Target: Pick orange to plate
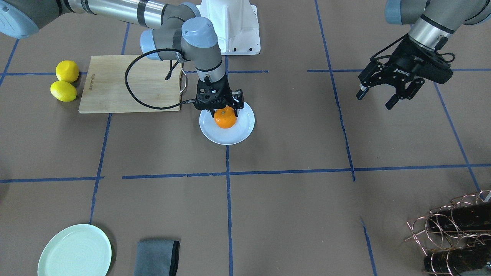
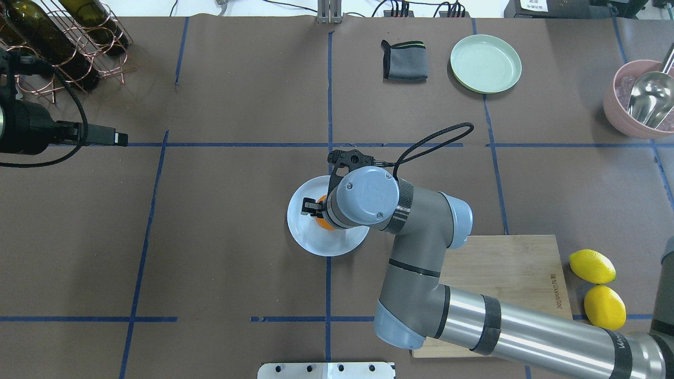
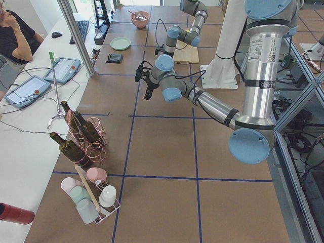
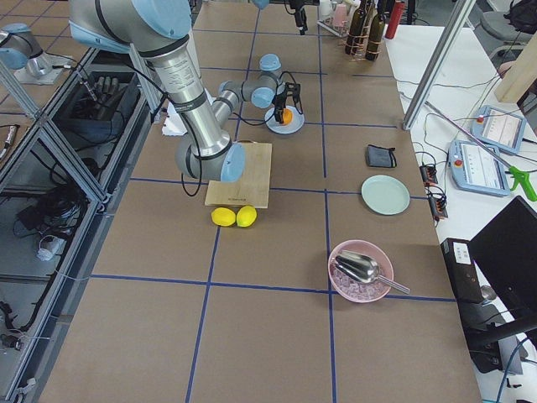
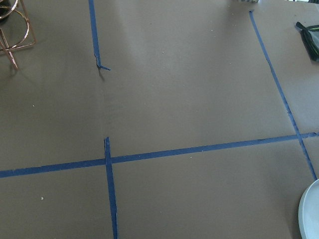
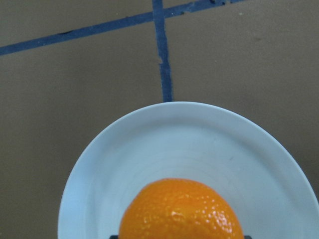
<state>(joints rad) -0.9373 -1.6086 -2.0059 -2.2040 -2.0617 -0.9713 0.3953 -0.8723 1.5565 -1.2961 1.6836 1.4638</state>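
The orange (image 1: 225,118) sits low over the middle of the white plate (image 1: 238,132), touching it or just above it; I cannot tell which. My right gripper (image 1: 224,113) comes straight down on the fruit, a finger against each side, shut on it. In the right wrist view the orange (image 6: 182,211) fills the bottom edge with the plate (image 6: 189,144) under it. From overhead the wrist hides most of the orange (image 2: 325,225). My left gripper (image 1: 376,99) hangs open and empty above bare table, far off to the side.
A wooden cutting board (image 1: 130,82) lies beside the plate, with two lemons (image 1: 67,71) past its far end. A mint-green plate (image 1: 74,251), a grey cloth (image 1: 157,257) and a copper bottle rack (image 1: 452,234) line the operators' edge. A pink bowl (image 2: 645,100) holds a scoop.
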